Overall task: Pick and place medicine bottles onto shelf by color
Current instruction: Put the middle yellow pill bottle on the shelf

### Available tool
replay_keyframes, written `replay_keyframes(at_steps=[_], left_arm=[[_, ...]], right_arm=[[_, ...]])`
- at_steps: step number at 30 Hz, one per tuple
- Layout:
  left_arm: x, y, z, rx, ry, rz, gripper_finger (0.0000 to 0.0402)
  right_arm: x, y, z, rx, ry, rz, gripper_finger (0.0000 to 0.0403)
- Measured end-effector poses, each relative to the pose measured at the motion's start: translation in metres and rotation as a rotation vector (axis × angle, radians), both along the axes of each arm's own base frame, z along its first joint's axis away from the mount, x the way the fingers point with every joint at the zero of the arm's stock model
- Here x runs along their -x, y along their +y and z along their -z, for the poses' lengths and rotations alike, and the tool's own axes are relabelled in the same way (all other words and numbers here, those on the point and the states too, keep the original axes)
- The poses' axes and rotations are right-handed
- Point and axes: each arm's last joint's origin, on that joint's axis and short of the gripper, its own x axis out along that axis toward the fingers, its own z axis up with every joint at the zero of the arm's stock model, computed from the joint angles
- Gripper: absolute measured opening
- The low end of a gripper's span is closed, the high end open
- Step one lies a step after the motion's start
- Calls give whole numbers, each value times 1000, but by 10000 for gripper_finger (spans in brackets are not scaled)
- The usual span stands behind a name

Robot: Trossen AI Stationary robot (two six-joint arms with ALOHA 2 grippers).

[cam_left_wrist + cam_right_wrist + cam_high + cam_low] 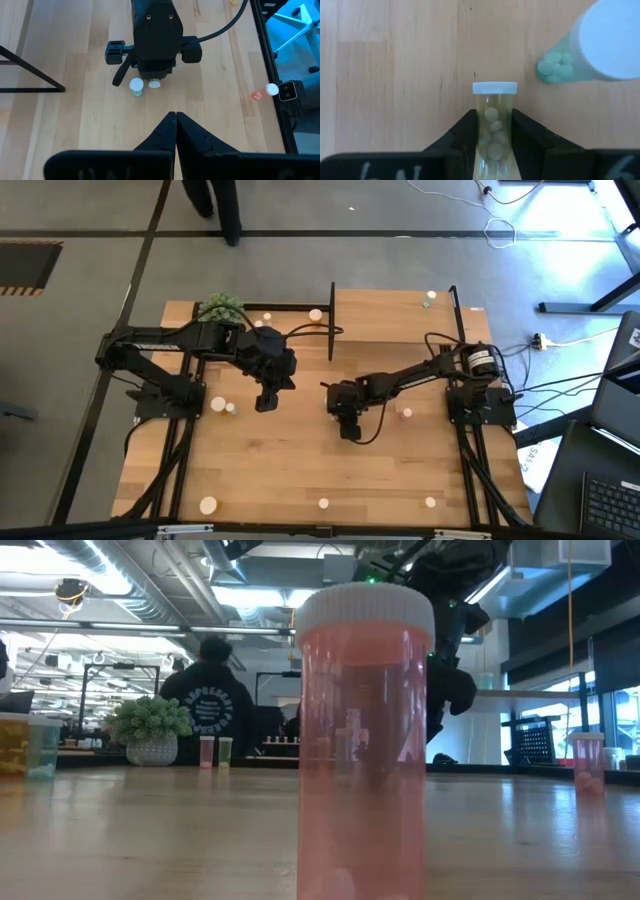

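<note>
At the far left of the table [300, 470] the plant [220, 307] is seen at the back, and a pair of bottles [218, 404] is found standing loose beside the left arm's base, not yet shelved. One more bottle [208, 504] is spotted near the front edge on that side. The left gripper [267, 402] is held over the middle of the table, clenched tight on nothing, and is judged to be waiting. Behind it, two bottles [267, 316] and [316, 315] are seen just left of the shelf's post; whether they have been placed cannot be told. Another bottle [324, 502] is left at the front centre, shown as pink in the low view. Now the action: the right gripper [349, 430] is lowered at mid-table, and its fingers are closed about a yellow bottle [494, 100], which is caught below its white cap. A green bottle [560, 67] is seen just beside it, untouched. Whether the yellow bottle is clear of the wood cannot be told. The shelf [390, 320] is seen at the back, well apart from this grasp, and only one small green bottle [430, 297] can be made out on it. Further right, a pink bottle [407, 413] and a last bottle [430, 501] are waiting on the table. The task is judged to be at an early stage: one pick is being made, and most of the sorting is left to be done.
</note>
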Motion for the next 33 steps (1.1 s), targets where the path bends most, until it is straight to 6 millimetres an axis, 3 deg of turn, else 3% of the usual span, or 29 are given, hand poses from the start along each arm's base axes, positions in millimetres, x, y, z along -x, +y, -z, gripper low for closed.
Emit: replay_keyframes(at_steps=[21,33], left_arm=[[0,0,0,0,-3,0,0],[0,0,0,-1,-3,0,0]], right_arm=[[4,5,-10,-60,23,25,104],[15,2,-51,-30,-56,67,104]])
